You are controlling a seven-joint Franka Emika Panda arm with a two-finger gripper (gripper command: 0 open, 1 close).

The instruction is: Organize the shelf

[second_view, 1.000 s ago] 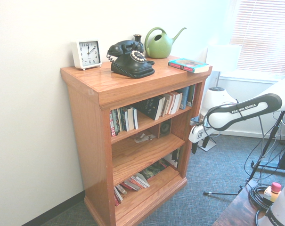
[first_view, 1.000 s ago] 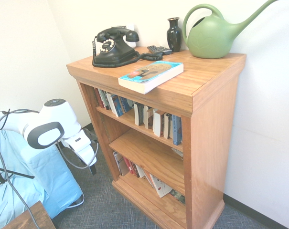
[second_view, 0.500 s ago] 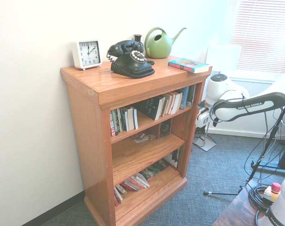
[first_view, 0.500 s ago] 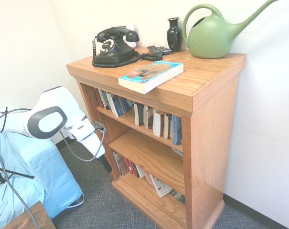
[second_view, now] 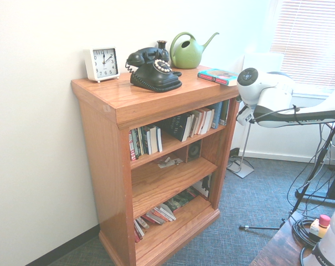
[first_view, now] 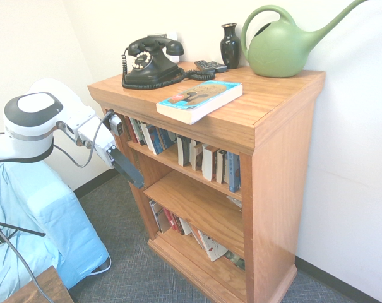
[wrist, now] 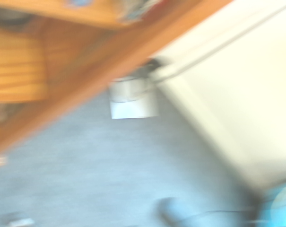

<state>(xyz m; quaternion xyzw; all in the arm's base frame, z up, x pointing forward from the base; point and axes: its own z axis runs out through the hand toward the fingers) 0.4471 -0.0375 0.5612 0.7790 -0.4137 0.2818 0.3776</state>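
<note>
Presently: shelf (first_view: 266, 113), top bearing telephone (first_view: 149, 62), book (first_view: 200, 100), watering can (first_view: 282, 47); pincer (first_view: 129, 170) spread, empty, at shelf's nine o'clock.

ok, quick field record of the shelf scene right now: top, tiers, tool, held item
shelf: three tiers
on top: black phone, blue book, dark vase, green watering can, white clock
upper tier: row of books
middle tier: mostly bare
tool: beside the shelf's side, level with the upper tier, open
held item: none
</note>
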